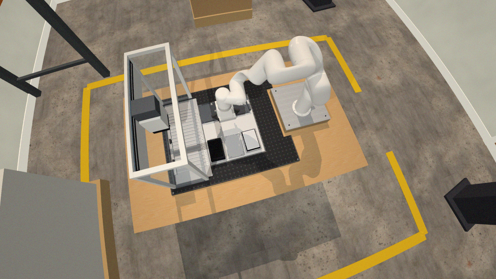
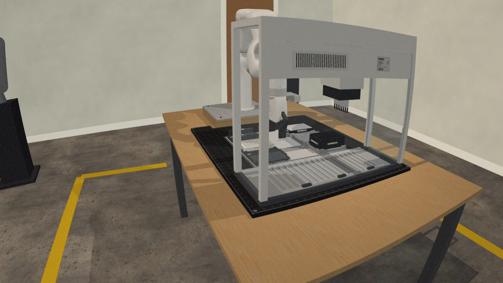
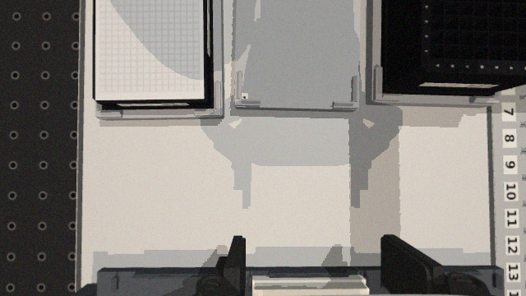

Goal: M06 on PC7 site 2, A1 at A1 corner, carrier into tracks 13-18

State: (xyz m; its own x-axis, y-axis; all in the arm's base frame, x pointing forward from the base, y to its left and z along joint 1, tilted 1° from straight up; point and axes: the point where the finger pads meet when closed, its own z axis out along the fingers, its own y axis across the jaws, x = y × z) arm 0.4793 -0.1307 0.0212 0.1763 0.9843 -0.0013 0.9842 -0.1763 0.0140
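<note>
My gripper [image 3: 312,258] is open and empty. It hangs above the middle site of carrier PC7 [image 3: 164,284] [image 1: 208,112] [image 2: 278,155]. One dark finger [image 2: 283,128] shows in the exterior view. White plate M06 [image 2: 251,144] [image 3: 308,284] lies on that middle site and looks flat. Only its near edge shows in the wrist view, and the arm hides it in the top view. The carrier lies on the pale apron [image 3: 164,185], its edge level with number 13. Nest S2 [image 3: 296,53] [image 1: 234,145] is empty.
M60 [image 3: 148,49] [image 1: 250,139] [image 2: 298,127] sits in nest S1 and black block M09 [image 3: 452,41] [image 1: 216,149] [image 2: 325,138] in nest S3 beside the number strip [image 3: 509,164]. The white gantry frame [image 2: 263,140] with its pipetting head [image 2: 341,92] spans the rails [image 2: 316,170].
</note>
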